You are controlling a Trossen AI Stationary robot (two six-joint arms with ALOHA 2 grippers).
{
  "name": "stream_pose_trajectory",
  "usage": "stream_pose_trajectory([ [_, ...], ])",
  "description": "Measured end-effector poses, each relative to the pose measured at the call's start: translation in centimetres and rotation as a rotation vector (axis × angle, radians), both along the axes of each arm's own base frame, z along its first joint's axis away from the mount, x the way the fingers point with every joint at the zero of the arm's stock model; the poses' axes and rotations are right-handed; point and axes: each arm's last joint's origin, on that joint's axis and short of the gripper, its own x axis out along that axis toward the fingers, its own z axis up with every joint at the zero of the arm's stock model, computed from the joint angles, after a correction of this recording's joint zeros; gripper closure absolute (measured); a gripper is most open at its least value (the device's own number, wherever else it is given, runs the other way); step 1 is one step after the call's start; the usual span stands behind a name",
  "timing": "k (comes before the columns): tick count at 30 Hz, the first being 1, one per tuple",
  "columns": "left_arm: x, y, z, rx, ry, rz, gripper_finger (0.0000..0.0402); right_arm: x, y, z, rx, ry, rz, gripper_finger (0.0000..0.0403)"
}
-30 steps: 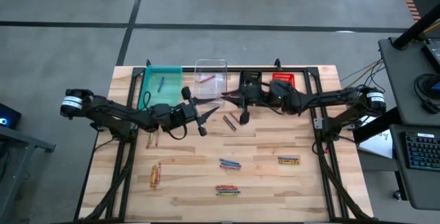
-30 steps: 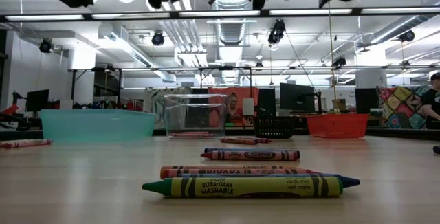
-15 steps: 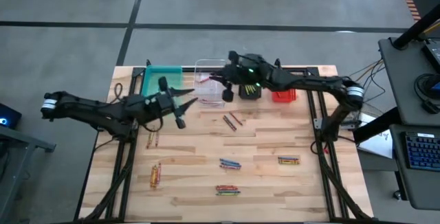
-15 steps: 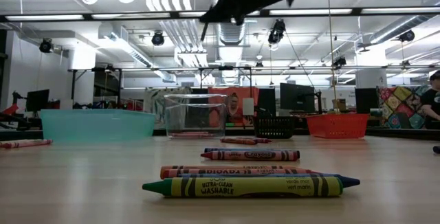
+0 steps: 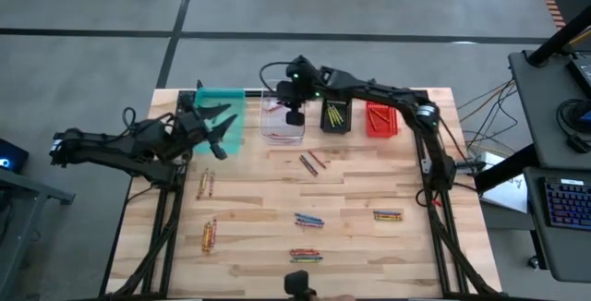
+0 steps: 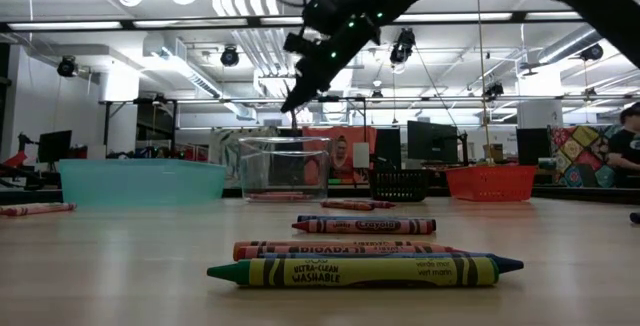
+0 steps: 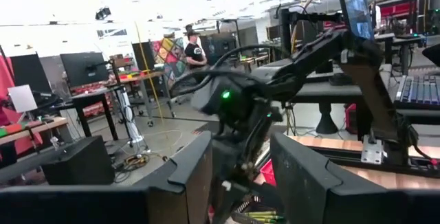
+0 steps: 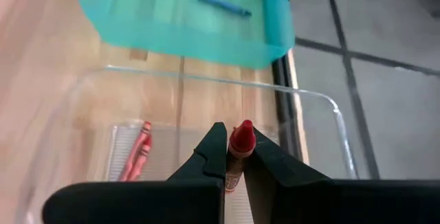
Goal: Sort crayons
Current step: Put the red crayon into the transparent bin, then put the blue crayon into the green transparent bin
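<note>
One short, apparently red crayon (image 8: 240, 148), pointed tip up.

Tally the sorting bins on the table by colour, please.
Teal bin: 1
Clear bin: 1
Black bin: 1
Red bin: 1
Total: 4 bins

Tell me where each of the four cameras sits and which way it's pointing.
High: overhead, straight down; both arms, table.
Low: table height, level toward the room; right arm above the clear bin.
Left wrist: past its open left pincer toward the right arm.
Right wrist: down into the clear bin; right pincer holds a red crayon.
Shared: high and right wrist both show the teal bin.
</note>
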Motion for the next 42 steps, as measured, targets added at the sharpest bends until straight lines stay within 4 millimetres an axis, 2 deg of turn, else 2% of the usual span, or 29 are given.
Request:
stream_pose_trajectory([
  [9,-0.9,0.1,-0.3,-0.011,-0.002,-0.002,0.0271,2.6,-1.5,-3.5,0.030,0.137,0.031,0.0387],
  [18,-1.0,0.1,-0.6,-0.010,0.002,-0.001,0.0271,3.3,-2.2,-5.7,0.070,0.223,0.019,0.0387],
  [25,-1.0,0.1,-0.7,-0.009,0.005,0.012,0.0271,3.1,-2.4,-6.0,0.094,0.230,-0.005,0.0383],
  [34,-1.1,0.3,-1.1,-0.019,0.045,0.087,0.0271,3.1,-2.5,-6.1,0.117,0.227,-0.031,0.0338],
  [42,-1.0,0.3,-1.2,-0.030,0.051,0.085,0.0271,3.1,-2.5,-6.1,0.118,0.227,-0.032,0.0338],
])
